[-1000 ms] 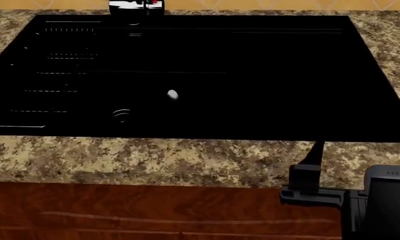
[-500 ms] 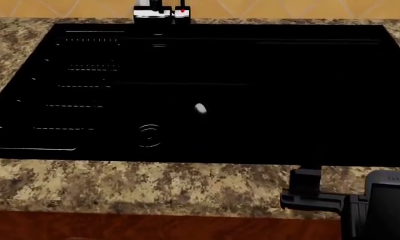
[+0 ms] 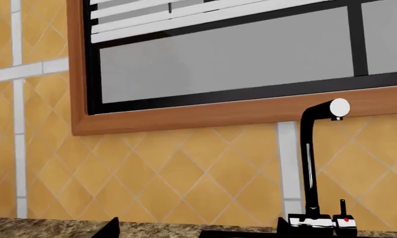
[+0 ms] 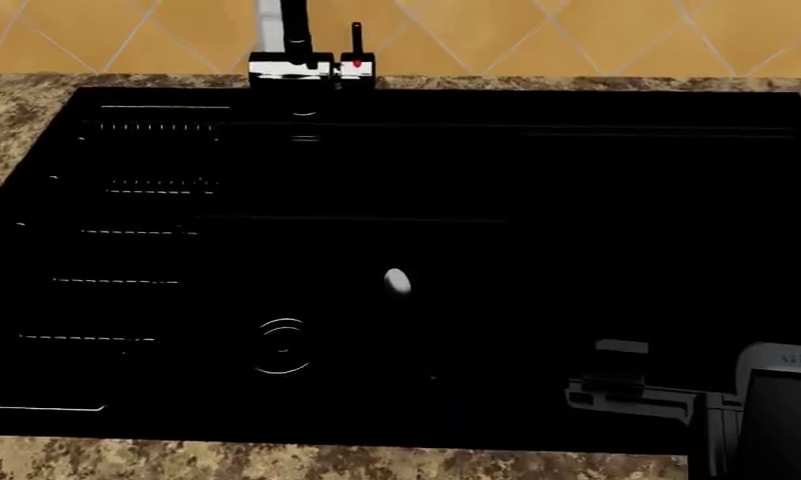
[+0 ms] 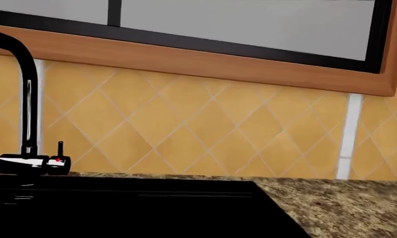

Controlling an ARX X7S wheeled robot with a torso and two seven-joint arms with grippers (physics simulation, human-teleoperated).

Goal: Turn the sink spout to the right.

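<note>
The sink spout (image 4: 293,25) is a slim black pipe on a chrome base (image 4: 288,68) at the back rim of the sink (image 4: 574,200). Its white end (image 4: 397,281) shows over the basin. The spout (image 3: 309,163) also shows in the left wrist view, beyond my left gripper (image 3: 198,230), whose fingertips (image 3: 112,228) stand wide apart with nothing between them. It appears again as the spout (image 5: 29,99) in the right wrist view. My right gripper (image 4: 720,330) hovers over the sink's near right corner, far from the spout. Its finger carriage sits well out to the side and its tips are lost against the black basin.
A short black lever (image 4: 356,45) with a red dot stands just right of the spout base. Granite counter (image 4: 13,110) surrounds the sink. The drain (image 4: 283,345) lies near the front left. A tiled wall (image 5: 205,129) and a wood-framed window (image 3: 251,49) rise behind.
The head view has tilted up and drawn closer. The sink has slid down the frame, and the spout base and lever show more fully. The right gripper keeps its place in the frame.
</note>
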